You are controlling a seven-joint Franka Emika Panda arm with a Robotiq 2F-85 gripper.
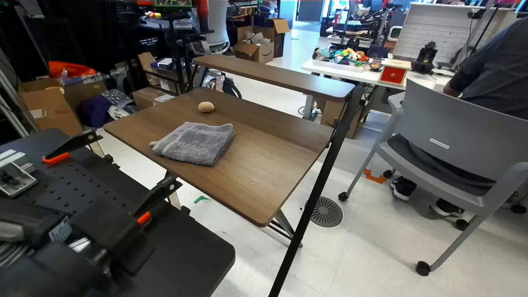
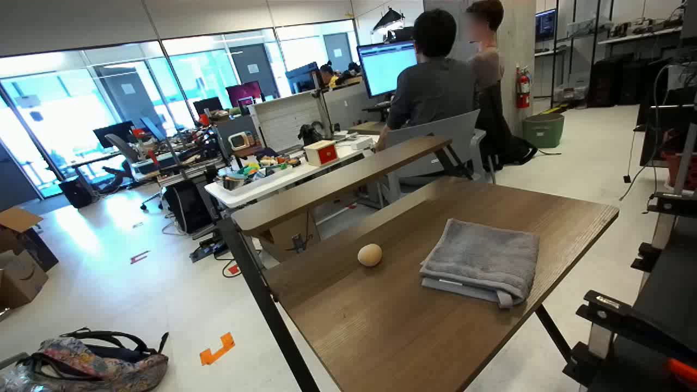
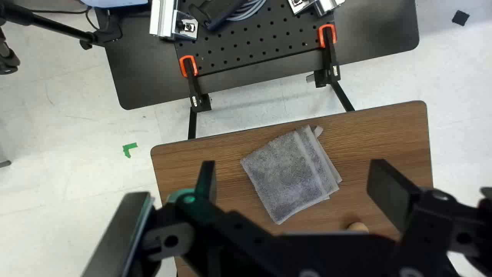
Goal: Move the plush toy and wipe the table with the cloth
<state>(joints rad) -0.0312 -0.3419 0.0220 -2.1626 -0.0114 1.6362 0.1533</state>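
- Towel (image 1: 194,144), grey and folded into a layered, slightly skewed square, lies about midway along the long edge of the table (image 1: 264,181) that faces the black workbench (image 3: 373,34), close to that edge but not hanging over it. The spot likely keeps it within easy reach, and the folds should make a thick pad for wiping.
- Plush toy (image 1: 206,107), a tan egg-shaped lump, sits apart from the towel, over toward the opposite long edge, the one with the raised shelf (image 1: 270,76); bare wood shows between the two. It presumably serves as the obstacle: a full wipe would run into it, so moving it should come first.
- Being rounded, it may roll toward the edge if nudged; a straight descent over it seems the safer approach.
- Hand (image 3: 294,165) is spread wide in the wrist view, its fingers (image 3: 390,192) well apart and gripping nothing, which fits a task not yet begun. Neither exterior view shows it, so its height above the table cannot be told.
- Clamps (image 3: 331,63) with orange ends pin the perforated plate (image 3: 253,42) at the workbench's edge, probably so that it does not shift under load.
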